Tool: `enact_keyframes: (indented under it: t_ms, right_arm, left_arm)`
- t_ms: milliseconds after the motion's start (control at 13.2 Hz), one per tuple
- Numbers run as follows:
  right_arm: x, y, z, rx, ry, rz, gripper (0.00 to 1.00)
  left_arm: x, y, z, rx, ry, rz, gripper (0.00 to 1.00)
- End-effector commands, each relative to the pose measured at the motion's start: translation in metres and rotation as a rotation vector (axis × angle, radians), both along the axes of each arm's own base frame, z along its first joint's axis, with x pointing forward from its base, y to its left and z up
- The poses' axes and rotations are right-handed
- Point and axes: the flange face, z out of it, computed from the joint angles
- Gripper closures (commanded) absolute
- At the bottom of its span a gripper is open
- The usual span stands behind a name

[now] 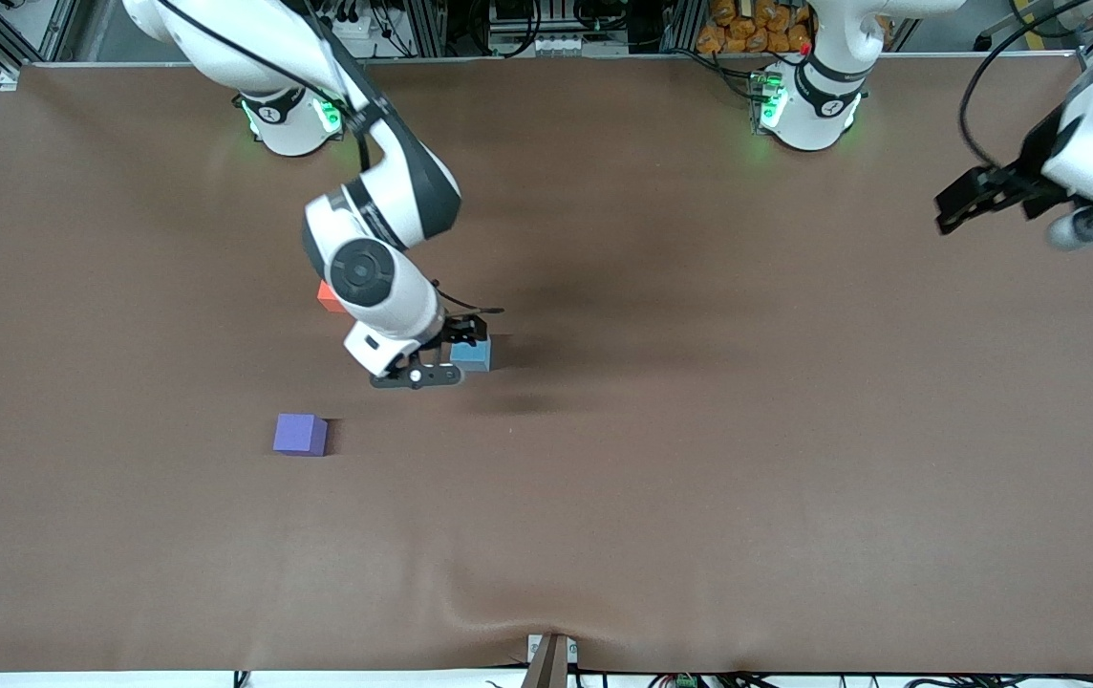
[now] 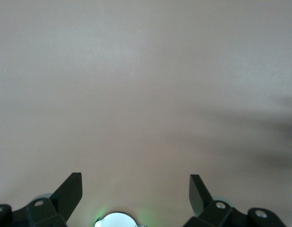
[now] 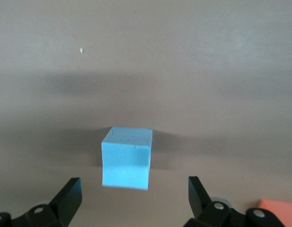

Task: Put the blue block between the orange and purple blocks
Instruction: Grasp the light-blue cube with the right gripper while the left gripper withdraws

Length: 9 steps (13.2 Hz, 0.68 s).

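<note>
The blue block (image 1: 473,354) (image 3: 127,158) lies on the brown table (image 1: 699,430). My right gripper (image 1: 444,355) (image 3: 134,180) hangs open and well above the table, the block ahead of the fingertips and untouched. The orange block (image 1: 327,295) (image 3: 278,206) sits farther from the front camera, mostly hidden by the right arm's wrist. The purple block (image 1: 300,434) rests nearer the camera, toward the right arm's end. My left gripper (image 1: 955,208) (image 2: 135,182) waits open and empty above bare table at the left arm's end.
The two arm bases (image 1: 284,119) (image 1: 809,105) stand along the table's edge farthest from the front camera. A mount (image 1: 551,659) sticks up at the table's near edge. Brown cloth covers the whole table, with a slight wrinkle near that mount.
</note>
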Motion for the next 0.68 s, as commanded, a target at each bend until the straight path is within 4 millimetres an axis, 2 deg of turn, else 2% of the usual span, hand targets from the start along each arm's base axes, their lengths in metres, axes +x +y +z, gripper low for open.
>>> enact_keyframes:
  t_ms: [0,151,303,454,605]
  right_arm:
    - [-0.003,0.015,-0.047,-0.027,-0.013,0.019,0.0]
    - [-0.005,0.015,-0.056,-0.042,-0.005,0.03,0.0]
    - [-0.009,0.018,-0.057,-0.046,0.004,0.032,0.0]
    - [-0.014,0.024,-0.058,-0.049,0.004,0.025,0.0]
    - [-0.018,0.028,-0.068,-0.056,0.012,0.033,0.0]
  left_arm:
    - [-0.021,0.006,0.013,0.006,-0.001,-0.03,0.0]
    - [-0.022,0.01,0.021,0.008,-0.007,-0.069,0.0]
    - [-0.02,0.027,0.021,0.0,-0.002,-0.071,0.0]
    - [-0.018,0.032,0.025,-0.006,-0.006,-0.138,0.0]
    - [-0.011,0.035,0.018,-0.004,0.006,-0.129,0.0]
